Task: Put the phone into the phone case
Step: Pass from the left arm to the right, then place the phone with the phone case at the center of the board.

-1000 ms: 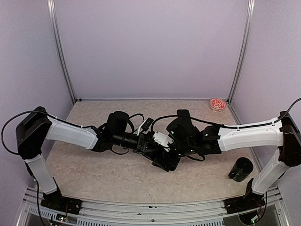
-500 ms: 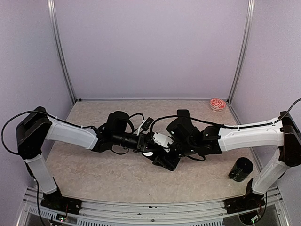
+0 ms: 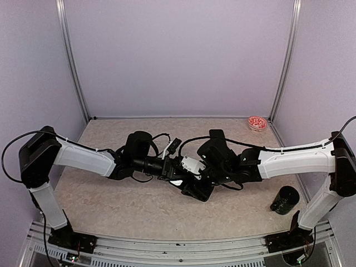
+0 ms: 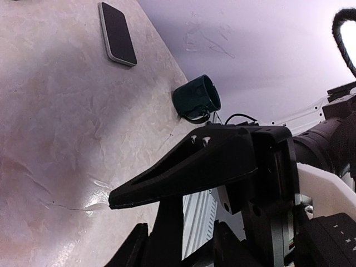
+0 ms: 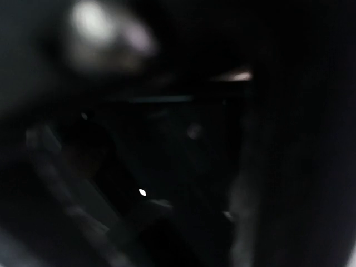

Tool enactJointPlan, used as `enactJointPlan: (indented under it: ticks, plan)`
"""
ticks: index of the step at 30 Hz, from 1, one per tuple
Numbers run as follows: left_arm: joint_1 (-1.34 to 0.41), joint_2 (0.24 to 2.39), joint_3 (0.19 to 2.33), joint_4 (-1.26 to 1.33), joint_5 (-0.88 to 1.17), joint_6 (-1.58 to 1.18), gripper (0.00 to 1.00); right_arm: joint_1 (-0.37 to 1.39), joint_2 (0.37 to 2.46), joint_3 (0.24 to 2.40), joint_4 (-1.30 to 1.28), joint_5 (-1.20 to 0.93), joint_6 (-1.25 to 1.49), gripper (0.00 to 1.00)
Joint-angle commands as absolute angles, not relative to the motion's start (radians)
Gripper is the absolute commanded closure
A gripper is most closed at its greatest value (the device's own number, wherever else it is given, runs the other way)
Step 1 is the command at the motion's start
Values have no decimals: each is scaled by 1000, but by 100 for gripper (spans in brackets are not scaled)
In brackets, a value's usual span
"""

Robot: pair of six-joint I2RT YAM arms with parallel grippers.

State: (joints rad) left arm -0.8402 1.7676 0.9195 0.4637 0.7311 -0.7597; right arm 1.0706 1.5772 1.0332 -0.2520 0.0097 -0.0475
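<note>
The table (image 3: 111, 206) is beige with a faint marbled pattern of cream veins. The walls (image 3: 178, 55) around it are pale lilac, framed by silver metal posts (image 3: 71, 61). The left arm (image 3: 83, 157) and the right arm (image 3: 295, 157) both have white shells with black joints. A small round dish (image 3: 257, 123) in the far right corner is red with a white speckled pattern. The mug (image 4: 196, 99) is dark green (from above it reads as nearly black). The phone (image 4: 117, 33) has a glossy black face with a thin, pale silver edge. The right wrist view is almost wholly black and blurred, with a few grey-white smudges.
</note>
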Motion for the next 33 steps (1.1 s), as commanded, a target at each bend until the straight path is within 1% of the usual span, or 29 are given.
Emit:
enactJointPlan:
  ticks: [1, 3, 4, 6, 12, 13, 15, 17, 22, 33]
  plan:
    - [-830, 1752, 902, 521, 747, -773, 56, 1062, 1571, 1053, -243, 36, -39, 60]
    - [-822, 1740, 891, 527, 740, -774, 49, 1059, 1573, 1052, -245, 42, -36, 61]
    - [-818, 1735, 885, 529, 734, -776, 47, 1058, 1572, 1053, -245, 43, -35, 61]
    - [-809, 1721, 872, 531, 720, -775, 40, 1054, 1575, 1054, -244, 44, -34, 61]
    - [-764, 1669, 801, 560, 653, -797, 24, 1044, 1580, 1063, -249, 45, -25, 61]
    - [-753, 1654, 786, 571, 643, -808, 17, 1041, 1582, 1064, -250, 45, -23, 61]
    - [-729, 1632, 753, 598, 627, -826, 11, 1037, 1587, 1068, -250, 47, -20, 61]
    - [-704, 1606, 722, 615, 604, -841, 7, 1031, 1595, 1073, -251, 52, -13, 61]
    - [-662, 1529, 649, 628, 525, -846, 3, 1008, 1629, 1111, -267, 74, 36, 61]
    - [-627, 1366, 532, 590, 369, -837, 1, 938, 1777, 1293, -324, 108, 206, 61]
